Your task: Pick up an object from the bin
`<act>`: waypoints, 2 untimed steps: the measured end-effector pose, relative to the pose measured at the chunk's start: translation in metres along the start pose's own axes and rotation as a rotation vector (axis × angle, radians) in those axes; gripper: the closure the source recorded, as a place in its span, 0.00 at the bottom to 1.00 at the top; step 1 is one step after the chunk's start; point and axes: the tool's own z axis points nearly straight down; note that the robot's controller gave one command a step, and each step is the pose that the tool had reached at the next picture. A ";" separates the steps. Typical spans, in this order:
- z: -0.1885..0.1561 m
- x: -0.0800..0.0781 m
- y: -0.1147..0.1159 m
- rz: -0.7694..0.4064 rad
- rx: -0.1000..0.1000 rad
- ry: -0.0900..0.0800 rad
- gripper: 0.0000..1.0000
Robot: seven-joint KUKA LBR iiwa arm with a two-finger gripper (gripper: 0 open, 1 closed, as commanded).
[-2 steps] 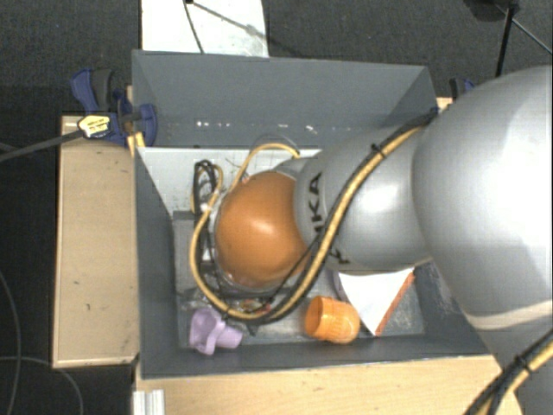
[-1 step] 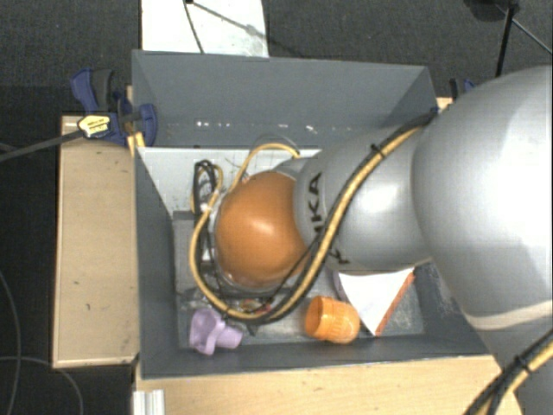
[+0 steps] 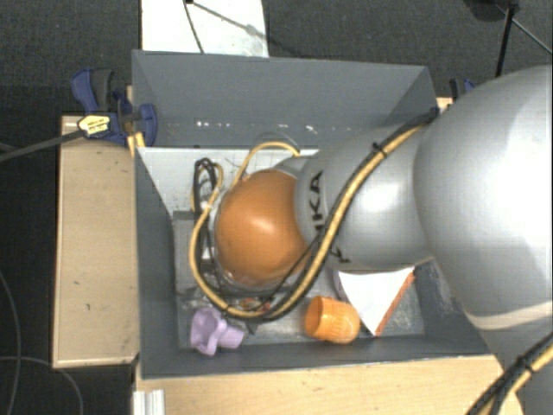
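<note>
A small lilac lump with knobbly ends lies on the bin floor at the front left. An orange ribbed cap-like piece lies on its side near the front wall, right of the middle. Just right of it a white flat card with an orange edge leans partly under the arm.
The arm comes in from the right and covers the middle of the bin, its orange dome and looped yellow-black cables hanging over the floor left of centre. The lilac lump sits just below the cable loop. The bin's grey walls stand close around.
</note>
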 end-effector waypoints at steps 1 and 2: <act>-0.008 -0.001 -0.002 0.002 0.000 0.004 1.00; -0.016 -0.001 -0.004 0.005 0.000 0.009 1.00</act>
